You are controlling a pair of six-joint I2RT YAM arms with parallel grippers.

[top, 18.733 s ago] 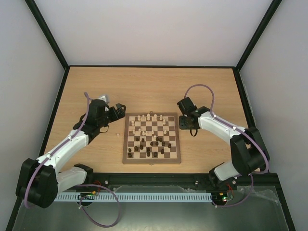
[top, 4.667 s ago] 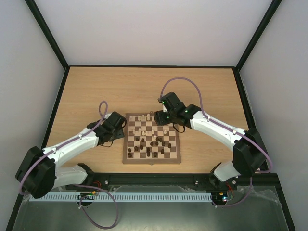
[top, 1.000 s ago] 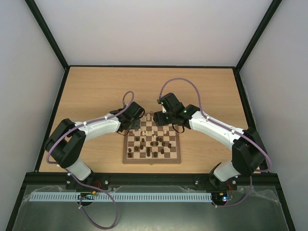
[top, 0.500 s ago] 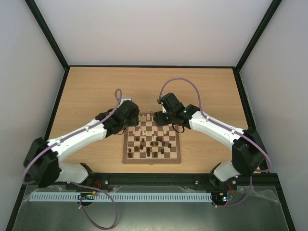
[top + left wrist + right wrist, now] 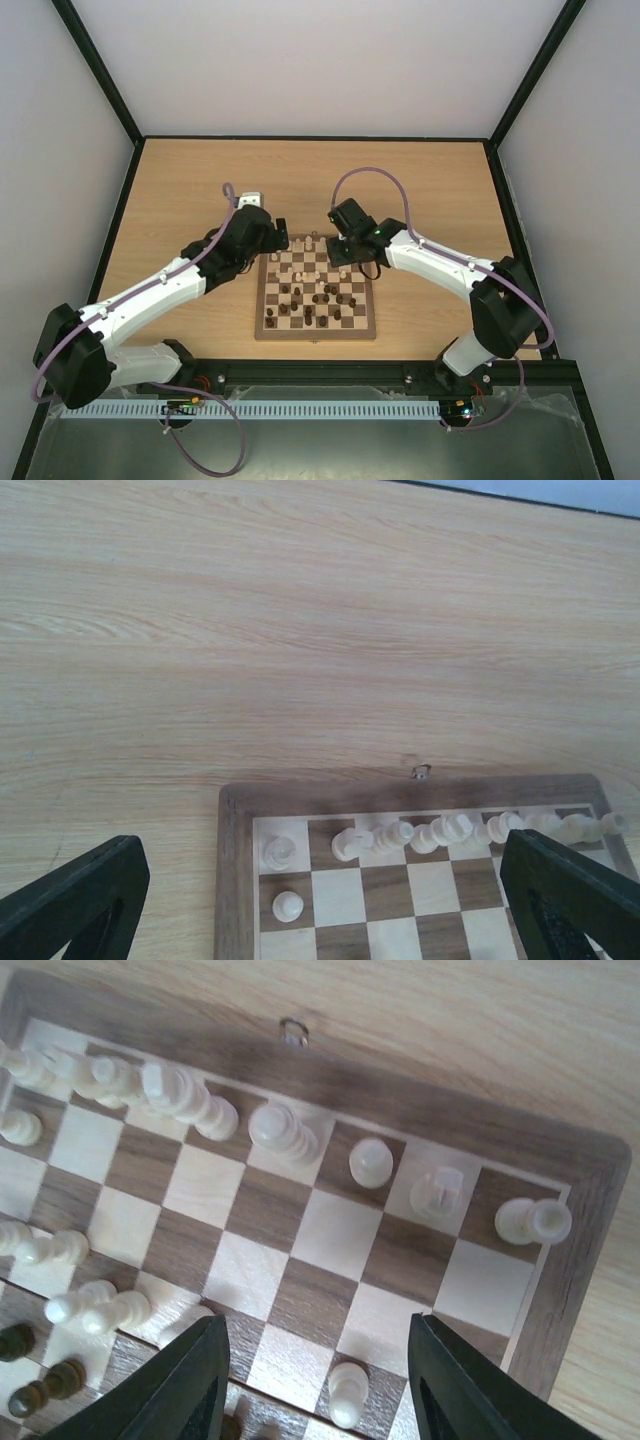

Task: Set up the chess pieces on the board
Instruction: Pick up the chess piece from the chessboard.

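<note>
From above, the chess pieces (image 5: pixel 322 297) are too small to identify, and each wrist view crops the board (image 5: pixel 300 335) to its far rows. Cream ones line that edge beneath the left gripper (image 5: pixel 320 855), by the far-left corner, and the right gripper (image 5: pixel 318 1325), further right. Both are spread wide and empty.

1. The board (image 5: pixel 315 336) lies on the table (image 5: pixel 300 180), toward the near edge and between the two arms.
2. A row of chess pieces (image 5: pixel 308 243) stands along the board's far edge, side by side from corner to corner.
3. The scattered pieces (image 5: pixel 318 298) stand over the middle and near half of the board, apart from that far row.
4. The left gripper (image 5: pixel 280 238) hangs over the board's far-left corner. Below it, the corner piece (image 5: pixel 278 853) has a second piece (image 5: pixel 287 906) on the square just nearer.
5. The right gripper (image 5: pixel 338 248) hangs over the far edge, right of the middle.
</note>
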